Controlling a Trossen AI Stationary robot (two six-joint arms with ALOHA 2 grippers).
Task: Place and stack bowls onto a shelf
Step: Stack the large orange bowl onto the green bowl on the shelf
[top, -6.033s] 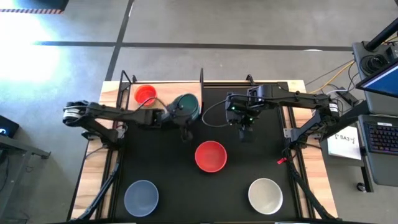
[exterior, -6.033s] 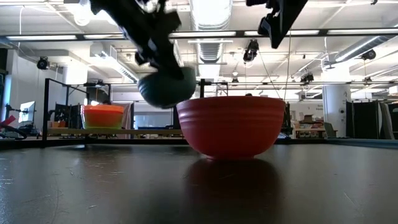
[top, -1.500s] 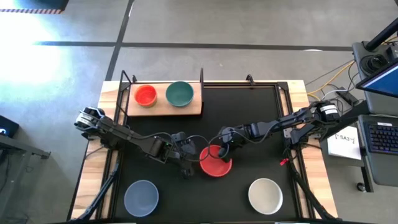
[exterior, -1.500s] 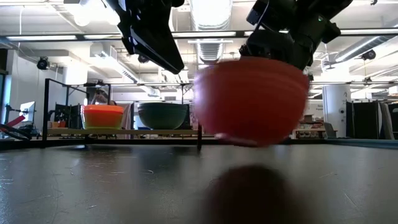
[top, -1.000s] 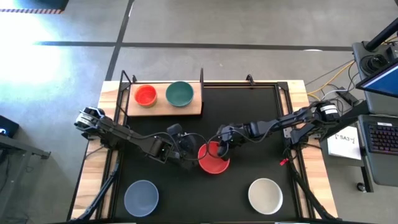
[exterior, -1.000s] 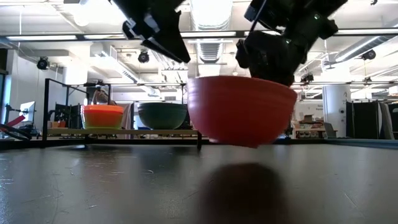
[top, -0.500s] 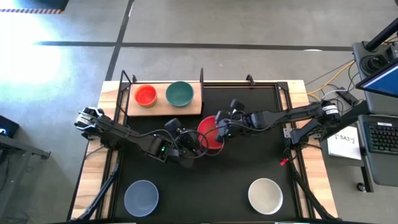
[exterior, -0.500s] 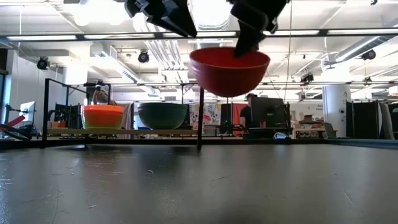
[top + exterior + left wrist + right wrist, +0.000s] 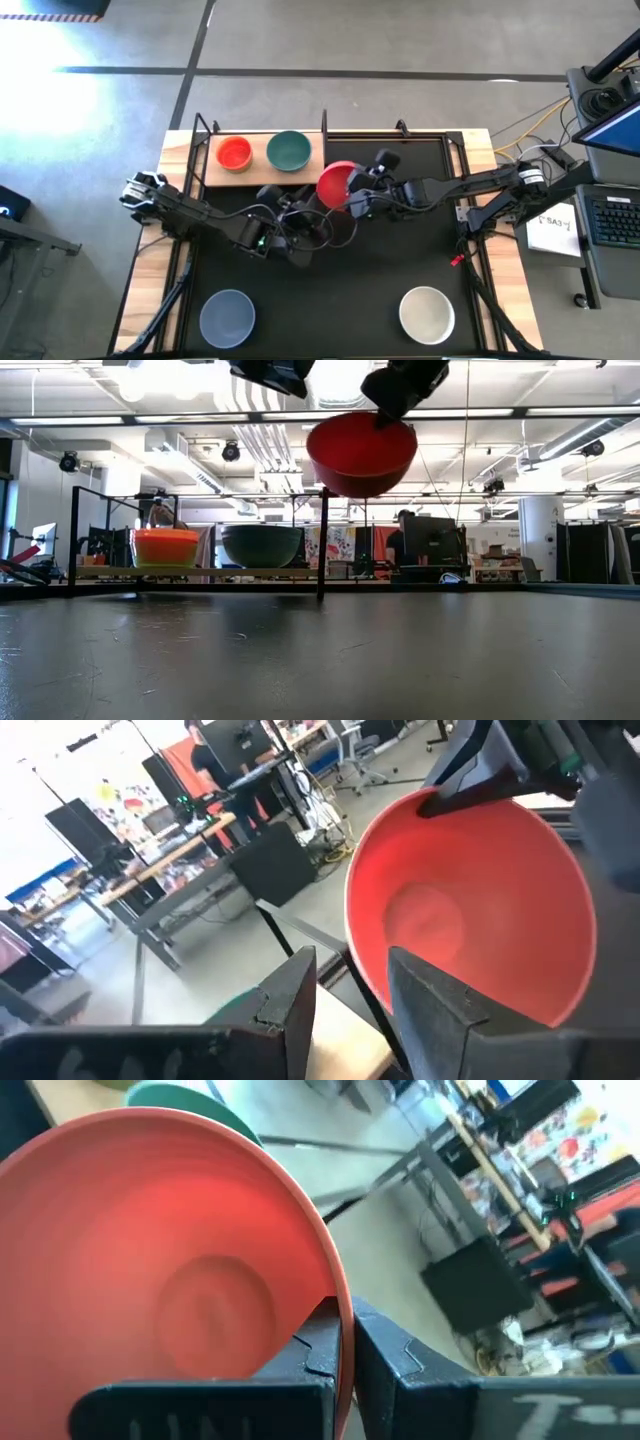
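Note:
My right gripper (image 9: 353, 197) is shut on the red bowl (image 9: 336, 186) and holds it in the air just right of the pale wood shelf (image 9: 262, 173). An orange-red bowl (image 9: 235, 153) and a teal bowl (image 9: 288, 151) stand on the shelf. My left gripper (image 9: 305, 213) is open, close to the red bowl's near-left side. In the left wrist view its fingers (image 9: 292, 1005) stand before the bowl's rim (image 9: 352, 935); I cannot tell whether they touch it. The low view shows the red bowl (image 9: 361, 455) high above the mat. My right gripper pinches the red bowl's rim (image 9: 338, 1295) on the bowl's right side, one finger inside the bowl and one outside. The fingers come from the table's right. The bowl is lifted clear of the mat, mouth up and slightly tilted.
A grey-blue bowl (image 9: 228, 316) and a white bowl (image 9: 427, 313) stand on the black mat (image 9: 400, 250) near the front edge. Thin black shelf posts (image 9: 324, 125) rise at the shelf's corners, one just beyond the red bowl.
My right gripper has lifted the red bowl off the mat and carried it up and toward the far edge, up to the shelf's right end. My left gripper has come back from the shelf toward the middle.

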